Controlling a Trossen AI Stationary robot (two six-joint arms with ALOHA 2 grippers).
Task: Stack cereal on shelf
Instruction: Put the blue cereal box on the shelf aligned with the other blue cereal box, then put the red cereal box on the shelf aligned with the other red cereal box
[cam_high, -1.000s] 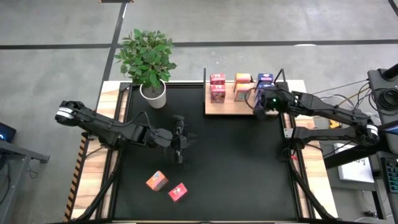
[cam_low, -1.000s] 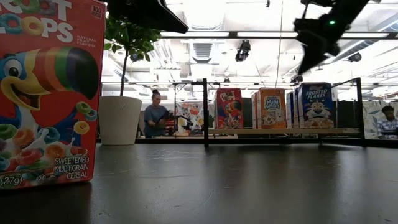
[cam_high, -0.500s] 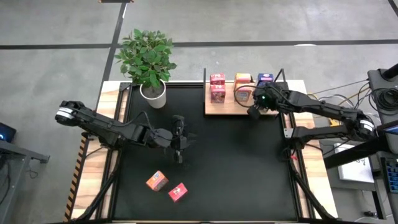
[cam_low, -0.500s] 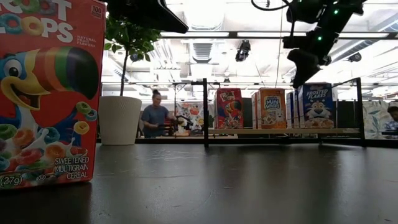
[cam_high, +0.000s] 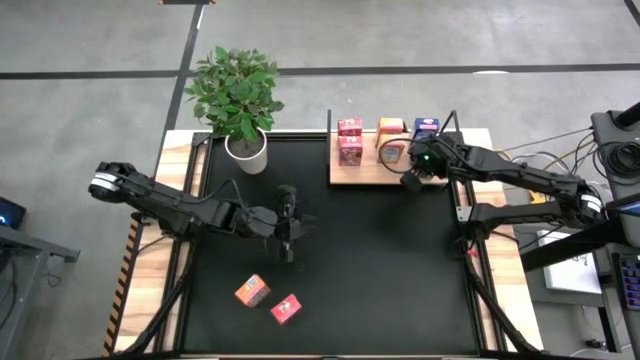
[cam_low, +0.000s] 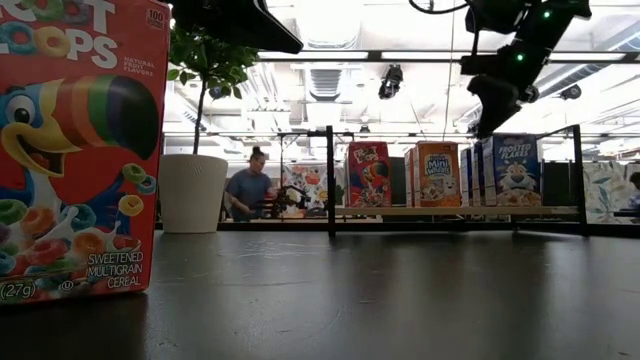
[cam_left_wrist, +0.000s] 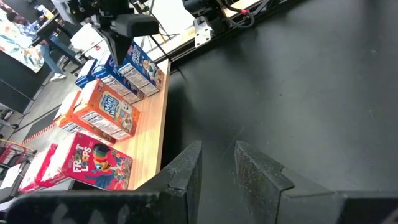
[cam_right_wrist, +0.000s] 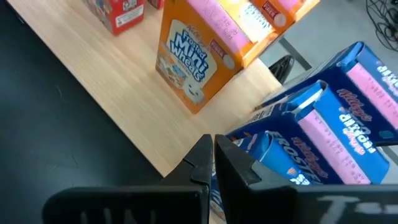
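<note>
The shelf (cam_high: 368, 173) is a light-wood board with black posts at the table's far right. On it stand red boxes (cam_high: 350, 141), orange boxes (cam_high: 390, 140) and blue boxes (cam_high: 427, 127). An orange box (cam_high: 252, 291) and a red box (cam_high: 286, 309) lie on the black table near its near edge; the red one fills the low view's left (cam_low: 75, 150). My right gripper (cam_right_wrist: 214, 148) is shut and hovers above the shelf's near edge, just short of the blue boxes (cam_right_wrist: 329, 134). My left gripper (cam_left_wrist: 217, 155) is open above the table's middle (cam_high: 294, 223).
A potted plant (cam_high: 238, 100) stands at the table's far left corner. Bare black tabletop (cam_high: 380, 260) lies between the shelf and the two loose boxes. People show in the room behind the shelf (cam_low: 247, 185).
My right gripper has drawn back from the blue boxes toward the table's near left and has tipped more upright, then nearly held still. The boxes on the shelf have stayed in place.
</note>
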